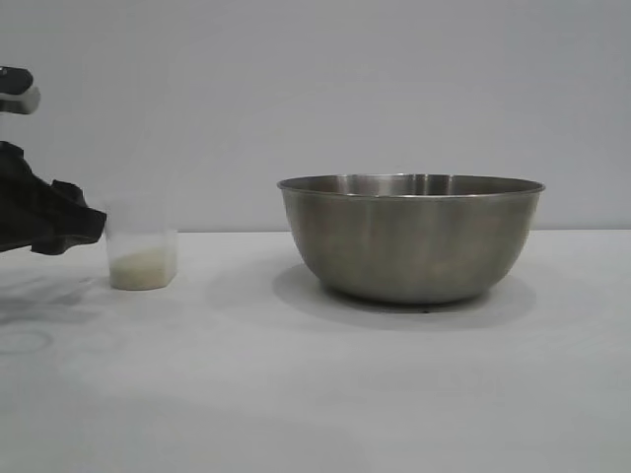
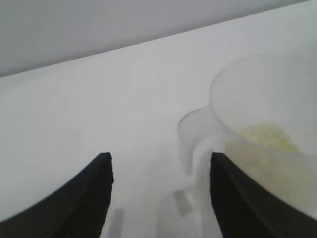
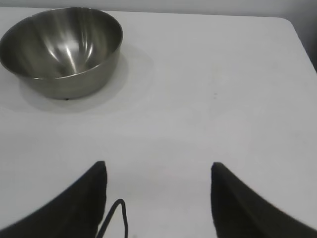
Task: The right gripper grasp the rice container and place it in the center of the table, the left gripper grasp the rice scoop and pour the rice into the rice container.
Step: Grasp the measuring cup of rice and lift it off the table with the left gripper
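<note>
- 2 steps, 1 apparently done: the rice container stands on the table near its center, and the right gripper hangs well apart from it, fingers wide.
- Left gripper, spread open, straddles the rice scoop handle; rice not yet poured.

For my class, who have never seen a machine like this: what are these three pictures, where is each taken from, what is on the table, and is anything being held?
This is a robot with two arms, each ending in a claw with two black fingers. One picture looks at the white table from outside; the other two come from cameras on each arm's wrist. On the table stand a steel bowl, empty, and a small clear cup with a little rice in it. The left gripper is open beside the cup, near its handle, not holding it. The right gripper is open too, well away from the bowl. Nothing is held.
</note>
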`<action>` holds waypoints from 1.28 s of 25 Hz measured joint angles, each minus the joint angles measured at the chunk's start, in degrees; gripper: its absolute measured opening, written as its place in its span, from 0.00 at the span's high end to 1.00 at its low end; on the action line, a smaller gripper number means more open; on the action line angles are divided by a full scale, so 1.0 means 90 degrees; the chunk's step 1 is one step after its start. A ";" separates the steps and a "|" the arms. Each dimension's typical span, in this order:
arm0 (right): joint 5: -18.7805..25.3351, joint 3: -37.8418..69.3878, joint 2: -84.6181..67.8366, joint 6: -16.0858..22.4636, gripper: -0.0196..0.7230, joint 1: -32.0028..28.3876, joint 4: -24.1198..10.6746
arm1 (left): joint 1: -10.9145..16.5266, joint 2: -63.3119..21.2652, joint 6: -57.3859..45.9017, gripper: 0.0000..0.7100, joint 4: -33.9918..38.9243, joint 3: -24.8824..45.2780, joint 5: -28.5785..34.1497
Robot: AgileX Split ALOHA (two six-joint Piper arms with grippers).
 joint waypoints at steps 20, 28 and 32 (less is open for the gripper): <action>0.0000 0.0000 0.0000 0.0000 0.39 0.0000 0.0000 | 0.0000 0.0640 0.0050 0.94 0.0227 -0.0977 0.0000; 0.0000 0.0000 0.0000 0.0010 0.39 0.0000 0.0000 | 0.0000 0.0007 0.0679 1.00 0.1274 -0.0977 0.0041; 0.0000 0.0000 0.0000 0.0010 0.39 0.0000 0.0000 | 0.0000 -0.0551 0.1129 1.00 0.2049 -0.1051 0.0041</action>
